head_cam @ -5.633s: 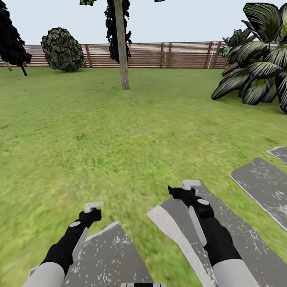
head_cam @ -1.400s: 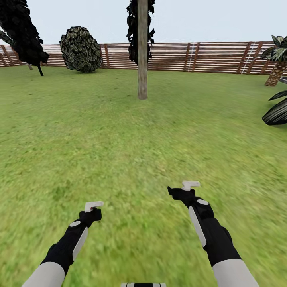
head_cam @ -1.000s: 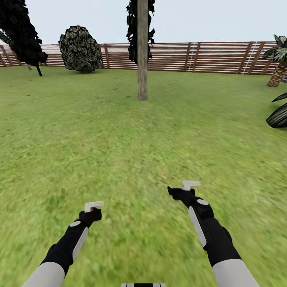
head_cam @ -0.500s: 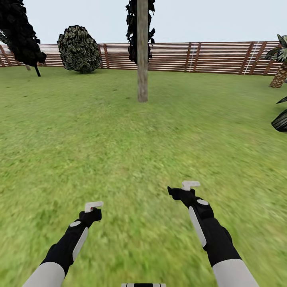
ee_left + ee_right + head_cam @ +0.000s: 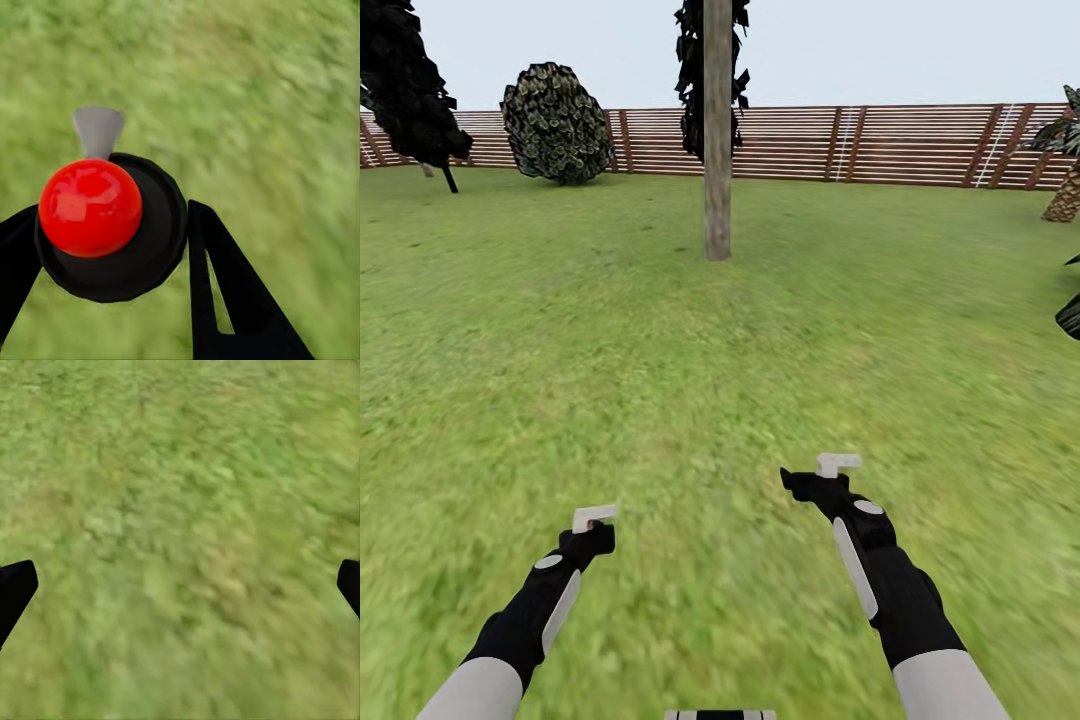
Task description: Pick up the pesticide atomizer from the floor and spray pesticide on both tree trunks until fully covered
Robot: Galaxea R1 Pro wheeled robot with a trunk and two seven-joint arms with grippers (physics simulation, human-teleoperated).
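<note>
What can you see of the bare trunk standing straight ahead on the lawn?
The trunk is a pale grey-brown column with faint blotches, looking like smooth bark. It stands nearly upright on the lawn, ahead of both grippers and well short of the slatted fence. Its top runs out of the picture; ragged dark foliage hangs beside its upper part. Its foot meets the grass and nothing else touches it. No white specks show on it.

Round shrub (image 5: pixel 556 122) beside dark conifer (image 5: pixel 405 85)
</note>
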